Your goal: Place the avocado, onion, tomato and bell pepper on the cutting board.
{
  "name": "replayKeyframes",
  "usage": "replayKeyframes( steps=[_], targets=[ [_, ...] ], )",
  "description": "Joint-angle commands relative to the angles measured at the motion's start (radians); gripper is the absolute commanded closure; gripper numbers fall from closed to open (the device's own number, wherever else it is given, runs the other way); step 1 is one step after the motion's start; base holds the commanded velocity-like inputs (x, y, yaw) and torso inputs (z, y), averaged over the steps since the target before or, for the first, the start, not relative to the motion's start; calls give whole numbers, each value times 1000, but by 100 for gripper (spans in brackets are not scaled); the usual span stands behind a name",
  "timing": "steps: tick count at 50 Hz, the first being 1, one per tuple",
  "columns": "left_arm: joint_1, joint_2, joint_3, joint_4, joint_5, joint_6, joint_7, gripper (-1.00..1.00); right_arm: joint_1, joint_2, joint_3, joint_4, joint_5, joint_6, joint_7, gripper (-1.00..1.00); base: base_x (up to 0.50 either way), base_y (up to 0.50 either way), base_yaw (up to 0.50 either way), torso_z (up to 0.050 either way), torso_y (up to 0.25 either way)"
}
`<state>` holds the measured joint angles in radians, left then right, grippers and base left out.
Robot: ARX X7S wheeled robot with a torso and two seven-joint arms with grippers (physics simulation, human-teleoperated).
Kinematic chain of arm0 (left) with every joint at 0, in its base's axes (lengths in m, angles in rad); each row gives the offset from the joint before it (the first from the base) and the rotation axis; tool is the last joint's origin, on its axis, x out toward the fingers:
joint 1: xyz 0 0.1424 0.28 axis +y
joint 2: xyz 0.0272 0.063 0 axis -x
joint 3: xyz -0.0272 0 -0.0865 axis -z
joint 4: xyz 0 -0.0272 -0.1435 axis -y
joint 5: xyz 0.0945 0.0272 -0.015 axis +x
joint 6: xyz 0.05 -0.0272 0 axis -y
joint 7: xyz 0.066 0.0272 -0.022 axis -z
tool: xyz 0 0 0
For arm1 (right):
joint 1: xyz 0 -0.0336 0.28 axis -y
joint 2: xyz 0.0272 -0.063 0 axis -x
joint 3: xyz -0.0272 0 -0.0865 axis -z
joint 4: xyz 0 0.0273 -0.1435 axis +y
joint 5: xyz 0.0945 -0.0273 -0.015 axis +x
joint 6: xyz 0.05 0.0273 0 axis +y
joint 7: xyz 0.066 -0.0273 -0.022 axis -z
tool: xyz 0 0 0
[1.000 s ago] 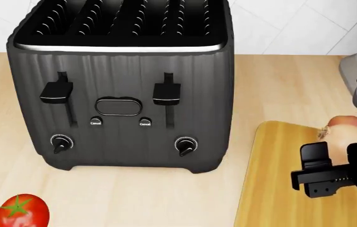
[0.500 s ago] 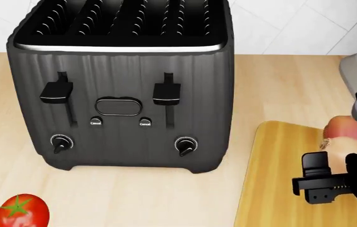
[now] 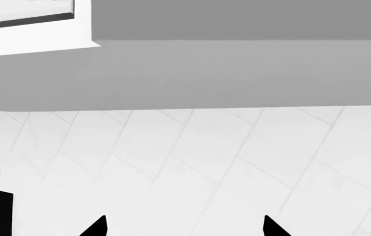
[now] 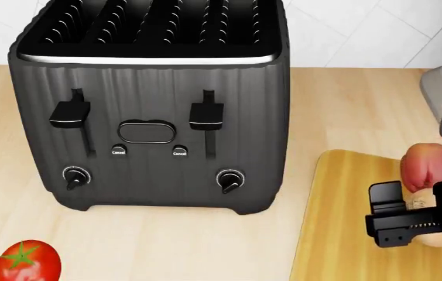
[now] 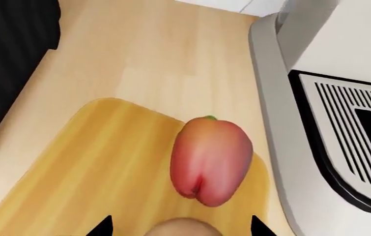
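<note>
The toaster (image 4: 150, 105) fills the upper left of the head view, its two small buttons reading "Cancel". At lower right the right claw (image 4: 408, 219) has slid down the cutting board (image 4: 338, 222), uncovering the bell pepper (image 4: 426, 165) there; the onion (image 4: 428, 237) sits between its spread jaws. The tomato (image 4: 26, 261) waits lower left on the worktop (image 4: 346, 105). The left claw (image 3: 185, 228) points at a wall, apart and empty.

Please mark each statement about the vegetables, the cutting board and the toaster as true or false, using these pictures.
1. The tomato lies on the cutting board. False: it lies on the counter, on the toaster's other side.
2. The bell pepper lies on the cutting board. True.
3. The toaster is white. False: it is black.
4. The onion sits between the right end effector's fingertips. True.
5. The avocado is on the board. False: no avocado is visible.
</note>
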<state>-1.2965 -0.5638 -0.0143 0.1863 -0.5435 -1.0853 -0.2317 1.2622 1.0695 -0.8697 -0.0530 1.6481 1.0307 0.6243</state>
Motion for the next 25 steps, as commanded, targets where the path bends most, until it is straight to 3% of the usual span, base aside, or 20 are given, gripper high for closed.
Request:
replayKeyframes(
  steps=[1,17,25],
  targets=[
    [1,0,-3,5,-4,-3,-3,-100,100,12,22,-76,63,85,56,-100,0,0,0,0,0],
    [-2,-2,-3,1,-7,1,-2,-100,278,-84,15,-205,273,215,176,-100,0,0,0,0,0],
    [-5,-5,3,0,-7,-2,-1,-100,288,-111,-10,-266,336,226,217,-100,0,0,0,0,0]
  ],
)
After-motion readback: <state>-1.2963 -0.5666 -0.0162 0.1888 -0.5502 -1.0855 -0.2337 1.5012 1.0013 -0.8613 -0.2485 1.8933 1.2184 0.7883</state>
